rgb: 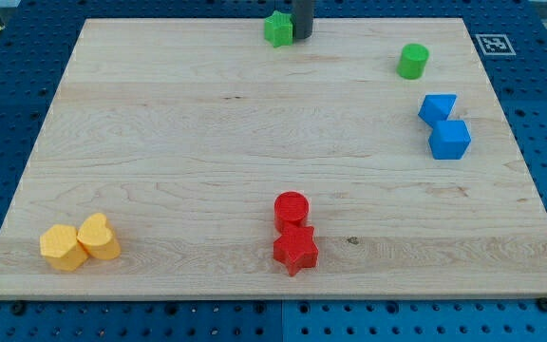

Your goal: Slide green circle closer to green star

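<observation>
The green star (277, 29) lies at the view's top edge of the wooden board, near the middle. The green circle (412, 61) stands at the view's upper right, well apart from the star. My tip (302, 37) comes down from the view's top and rests just to the right of the green star, touching or nearly touching it. The green circle is far to the right of my tip.
Two blue blocks (443, 124) sit together at the right, below the green circle. A red circle (292, 209) and red star (295, 250) touch at the bottom centre. Two yellow blocks (80, 243) sit at the bottom left. The board (160, 123) is edged by a blue pegboard.
</observation>
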Robot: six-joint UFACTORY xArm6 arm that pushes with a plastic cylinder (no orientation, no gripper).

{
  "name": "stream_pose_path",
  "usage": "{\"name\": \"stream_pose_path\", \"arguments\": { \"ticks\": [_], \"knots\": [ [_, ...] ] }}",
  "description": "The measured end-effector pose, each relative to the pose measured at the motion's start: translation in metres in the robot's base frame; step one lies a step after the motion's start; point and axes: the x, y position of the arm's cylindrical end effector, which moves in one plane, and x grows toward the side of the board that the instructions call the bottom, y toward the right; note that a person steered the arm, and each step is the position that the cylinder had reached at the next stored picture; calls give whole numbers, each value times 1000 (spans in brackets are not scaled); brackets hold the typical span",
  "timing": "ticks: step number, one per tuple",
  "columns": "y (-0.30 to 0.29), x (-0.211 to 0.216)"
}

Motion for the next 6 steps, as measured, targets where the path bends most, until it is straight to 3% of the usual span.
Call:
{"name": "stream_pose_path", "arguments": {
  "ticks": [1,3,5,6],
  "knots": [
    [26,-5],
    [159,-22],
    [308,37],
    [305,92]
  ]
}}
